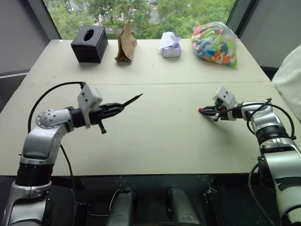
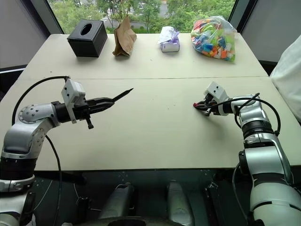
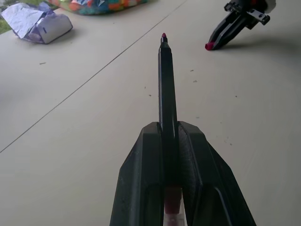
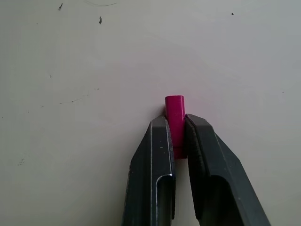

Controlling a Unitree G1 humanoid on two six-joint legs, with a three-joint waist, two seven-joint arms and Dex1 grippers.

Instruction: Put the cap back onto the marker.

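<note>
red cap (image 4: 175, 117) between right gripper (image 4: 175, 123) fingers (marker (image 3: 167, 89) in left gripper (image 3: 172, 134))

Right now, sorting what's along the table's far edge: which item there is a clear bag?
The clear bag of colourful pieces, at the right end; the black box, brown paper bag and tissue pack are opaque.

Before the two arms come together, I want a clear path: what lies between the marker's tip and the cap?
Nothing: bare table runs from the marker in the left gripper to the cap in the right gripper, seen in both eye views.
</note>
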